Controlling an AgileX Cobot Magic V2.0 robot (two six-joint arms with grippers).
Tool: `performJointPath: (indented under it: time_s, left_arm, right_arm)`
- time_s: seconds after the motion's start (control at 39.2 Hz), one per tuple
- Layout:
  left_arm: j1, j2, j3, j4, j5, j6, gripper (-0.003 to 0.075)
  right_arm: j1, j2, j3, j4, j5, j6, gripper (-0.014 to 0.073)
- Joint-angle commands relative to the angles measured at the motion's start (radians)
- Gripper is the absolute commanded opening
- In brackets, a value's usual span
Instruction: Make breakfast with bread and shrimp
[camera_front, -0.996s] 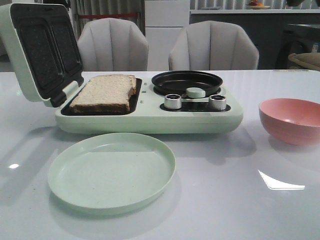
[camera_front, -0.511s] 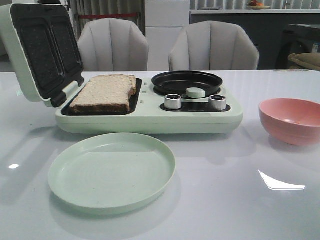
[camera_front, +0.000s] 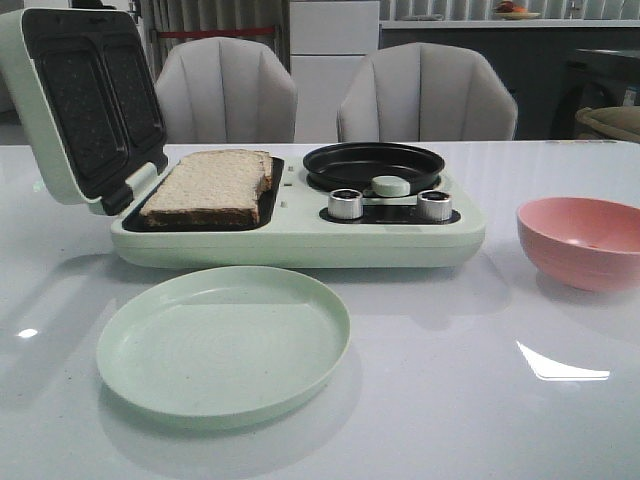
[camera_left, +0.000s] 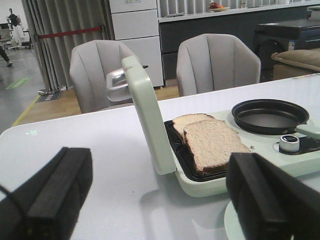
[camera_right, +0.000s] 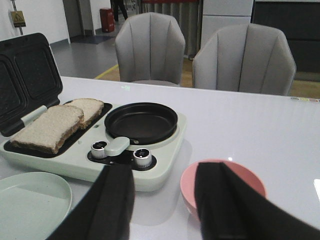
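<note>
Two slices of bread lie overlapping in the open sandwich maker's tray; the front view shows the near slice (camera_front: 212, 187). The left wrist view shows the near slice (camera_left: 212, 142) and the one behind it (camera_left: 192, 120). The right wrist view shows them too (camera_right: 47, 127). The shrimp is out of view. My left gripper (camera_left: 160, 200) is open above the table, short of the maker, with nothing between its fingers. My right gripper (camera_right: 165, 200) is open and empty too, with the maker's knobs and the pink bowl (camera_right: 222, 185) beyond it. Neither gripper shows in the front view.
The pale green maker (camera_front: 300, 240) has its lid (camera_front: 80, 110) propped up at the left and a black round pan (camera_front: 374, 163) at the right. A pale green plate (camera_front: 225, 345) lies in front of it. A pink bowl (camera_front: 585, 240) stands at the right. Two chairs stand behind the table.
</note>
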Motion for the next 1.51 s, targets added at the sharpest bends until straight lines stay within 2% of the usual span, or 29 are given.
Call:
performJointPath:
  time_s: [0.0,0.59,1.0,1.23,1.48]
  left_arm:
    - [-0.006,0.009,-0.027,-0.010,-0.084,-0.001,0.0585]
    - [-0.006,0.009,-0.027,-0.010,-0.084,-0.001,0.0585]
    - [-0.006,0.009,-0.029,-0.050,-0.137,-0.001,0.0585]
    - [-0.006,0.032,-0.118,-0.054,-0.093,-0.001,0.0583]
    - [-0.006,0.201,-0.283,-0.146,-0.044,-0.006,0.0583]
  right_arm:
    - [0.019,-0.014,0.008,-0.013,-0.123,-0.003,0.0403]
    - [0.023,-0.015,0.039,-0.013,-0.099,-0.003,0.0403]
    - [0.023,-0.015,0.039,-0.013,-0.099,-0.003,0.0403]
    - [0.023,-0.015,0.039,-0.013,-0.099,-0.003,0.0403]
    - [0.023,-0.015,0.039,-0.013,-0.099,-0.003,0.0403]
